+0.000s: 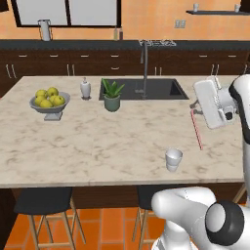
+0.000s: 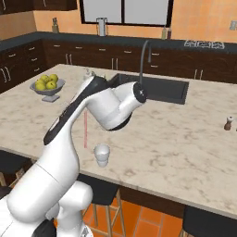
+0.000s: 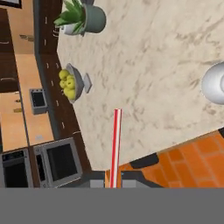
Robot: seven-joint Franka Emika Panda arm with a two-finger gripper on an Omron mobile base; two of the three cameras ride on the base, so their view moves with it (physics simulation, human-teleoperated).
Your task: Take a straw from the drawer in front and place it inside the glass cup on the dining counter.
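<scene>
Clamped between my fingertips (image 3: 113, 183), the straw (image 1: 196, 128) hangs above the dining counter (image 1: 97, 141), its free end pointing down at the marble. Measured from the glass cup (image 1: 173, 159), which stands upright near the counter's front edge, the straw is well above it and off to its side, not touching.

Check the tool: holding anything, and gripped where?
Yes. The tool is shut on the straw, gripping it at one end; the rest hangs free above the dining counter, beside the glass cup.
</scene>
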